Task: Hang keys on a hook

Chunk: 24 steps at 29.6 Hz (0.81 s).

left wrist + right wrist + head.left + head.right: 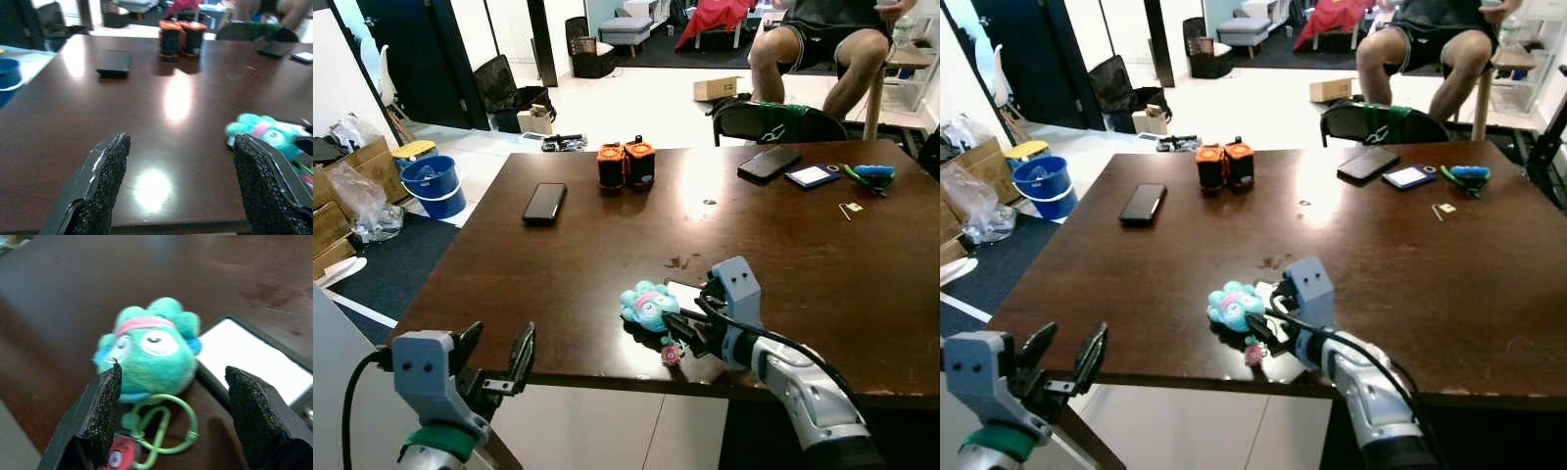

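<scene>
Keys (161,435) on their teal plush charm (149,347) lay near the surface's (607,255) front edge, your right hand (171,421) spread wide just short, so you needed to straddle the green ring before closing.

Dark wooden table (607,255), phone (544,203), teal plush keychain (649,305), orange canisters (626,164)

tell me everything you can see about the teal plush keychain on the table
The plush keychain is a round, fuzzy teal toy with a pink headband, white eyes and blue side tufts. A green carabiner loops from its underside, with a small red charm beside it. It lies near the front edge of the dark wooden table, next to a flat black-framed white card. The open right gripper is just short of it, fingers either side, not yet gripping.
</scene>
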{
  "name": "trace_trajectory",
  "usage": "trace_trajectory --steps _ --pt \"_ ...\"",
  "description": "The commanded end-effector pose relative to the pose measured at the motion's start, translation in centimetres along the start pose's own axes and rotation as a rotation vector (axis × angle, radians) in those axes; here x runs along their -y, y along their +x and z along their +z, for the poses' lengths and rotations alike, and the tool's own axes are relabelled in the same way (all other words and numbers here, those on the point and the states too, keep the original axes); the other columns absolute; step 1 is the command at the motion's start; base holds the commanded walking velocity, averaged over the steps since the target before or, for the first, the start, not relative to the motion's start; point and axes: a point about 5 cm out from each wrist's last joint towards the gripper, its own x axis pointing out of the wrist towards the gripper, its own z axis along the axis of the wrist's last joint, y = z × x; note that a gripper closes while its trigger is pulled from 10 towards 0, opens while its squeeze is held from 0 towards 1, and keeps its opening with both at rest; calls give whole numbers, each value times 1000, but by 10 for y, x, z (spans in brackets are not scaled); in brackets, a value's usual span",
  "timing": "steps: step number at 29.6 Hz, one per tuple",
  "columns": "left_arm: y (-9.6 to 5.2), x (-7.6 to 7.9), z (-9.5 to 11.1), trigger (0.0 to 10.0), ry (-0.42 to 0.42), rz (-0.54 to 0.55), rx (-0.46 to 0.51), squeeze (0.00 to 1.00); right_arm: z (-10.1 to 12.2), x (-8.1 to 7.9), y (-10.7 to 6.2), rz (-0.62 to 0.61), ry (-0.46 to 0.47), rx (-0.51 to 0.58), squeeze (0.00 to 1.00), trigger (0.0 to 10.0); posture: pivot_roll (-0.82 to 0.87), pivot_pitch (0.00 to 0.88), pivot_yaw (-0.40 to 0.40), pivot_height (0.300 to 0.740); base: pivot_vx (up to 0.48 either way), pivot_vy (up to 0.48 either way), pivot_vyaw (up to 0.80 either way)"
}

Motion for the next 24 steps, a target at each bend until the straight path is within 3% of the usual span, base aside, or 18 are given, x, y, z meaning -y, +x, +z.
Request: trace_trajectory --steps 1,9,16,20,21,24 --pt "-4 8 -5 10000 42 -82 -49 0 -6 -12 3 33 -15 -25 0 10000 -160 79 150 740 0 0 0" --pt "-8 19 -10 10000 63 -172 -90 0 -6 -15 3 37 -14 -28 0 10000 -160 74 148 740 0 0 0" --pt "-10 19 -10 10000 64 -178 -93 0 -7 -11 -1 27 -17 -30 0 10000 -163 68 147 740 0 0 0" --pt "-10 17 -10 10000 67 -166 -93 0 -2 7 -5 -76 43 17 0 10000 -167 63 147 740 0 0 0" --pt "-11 16 -10 10000 65 -166 -93 0 -2 26 -13 -174 83 22 0 10000 -167 63 147 740 0 0 0" --pt "-11 17 -10 10000 63 -174 -94 0 -5 33 -18 -199 81 -2 0 10000 -172 59 150 740 0 0 0"
